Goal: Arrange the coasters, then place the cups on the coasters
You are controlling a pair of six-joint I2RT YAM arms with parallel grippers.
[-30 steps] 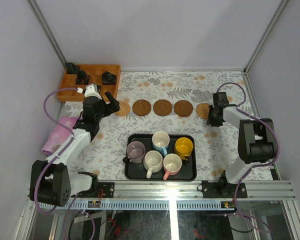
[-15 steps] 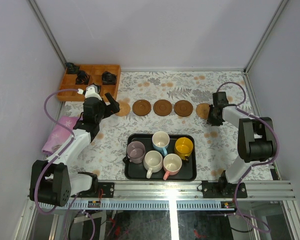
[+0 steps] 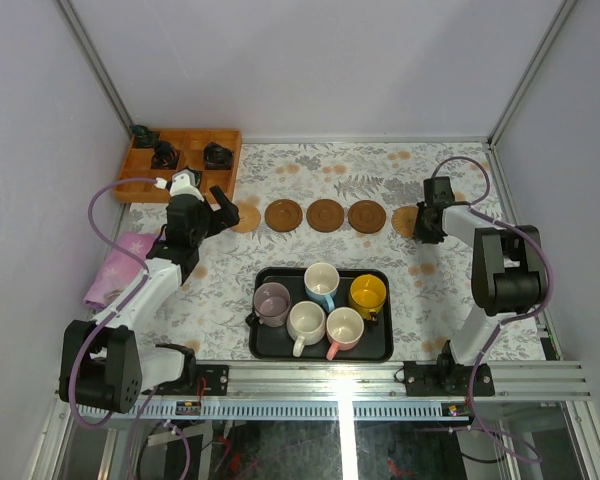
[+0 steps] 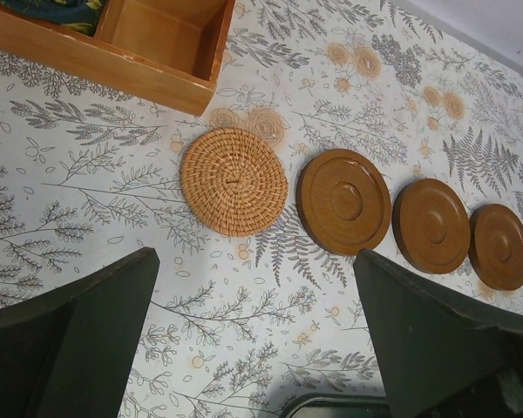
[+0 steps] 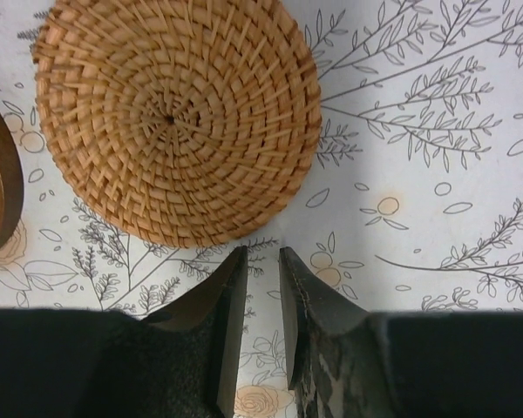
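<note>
Five coasters lie in a row across the middle of the table: a woven one [image 3: 246, 220], three brown wooden ones [image 3: 283, 214] [image 3: 325, 215] [image 3: 367, 216], and a second woven one [image 3: 407, 221]. My left gripper [image 4: 254, 261] hovers wide open over bare cloth, just short of the left woven coaster [image 4: 234, 181]. My right gripper [image 5: 262, 252] sits low beside the right woven coaster [image 5: 176, 120], its jaws a narrow gap apart with only cloth between them. The cups, mauve [image 3: 271, 302], light blue [image 3: 322, 283], yellow [image 3: 367, 295], cream [image 3: 305, 323] and pink-handled [image 3: 344, 328], stand on a black tray [image 3: 380, 345].
An orange wooden box [image 3: 180, 160] holding small black objects stands at the far left, its corner [image 4: 157, 52] close to the left woven coaster. A pink cloth [image 3: 115, 265] lies at the left edge. Grey walls close in on three sides.
The right arm has shifted slightly toward the far side beside the rightmost coaster. The left arm, coasters and cups have not moved.
</note>
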